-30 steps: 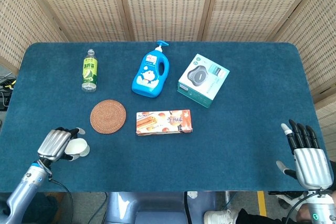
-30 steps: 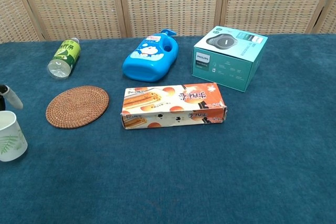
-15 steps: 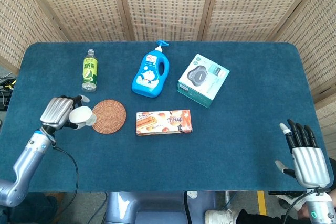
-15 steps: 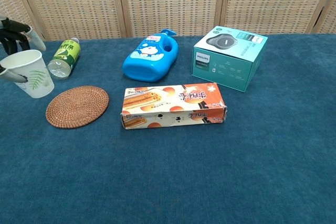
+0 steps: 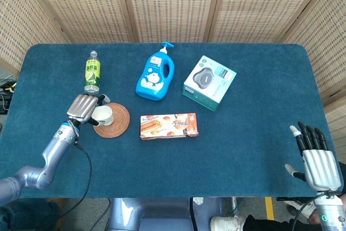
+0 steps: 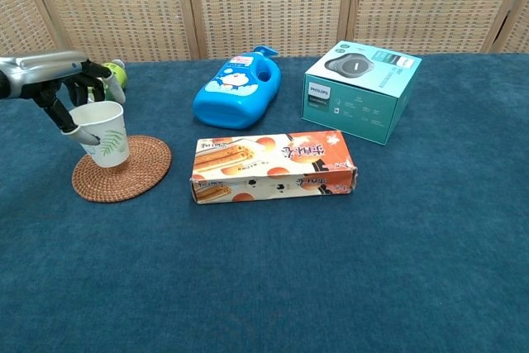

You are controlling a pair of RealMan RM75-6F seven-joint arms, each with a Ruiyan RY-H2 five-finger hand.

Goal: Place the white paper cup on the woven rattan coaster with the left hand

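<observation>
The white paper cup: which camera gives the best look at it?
The chest view: the white paper cup shows side-on with its leaf print, just above the woven rattan coaster, gripped by the left hand. From the head view, its open top and part of its side show, partly under that hand.

The cup (image 6: 105,135) seems to be held just above the coaster (image 6: 132,179), left of the snack box (image 6: 274,167).

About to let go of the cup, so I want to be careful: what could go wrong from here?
1. The cup sits over the coaster's left part, not its middle; released there, it might end up near the edge.
2. It looks slightly tilted in the left hand, so opening now could tip it.
3. The green bottle lies just behind the hand; pulling back that way could bump it.
</observation>
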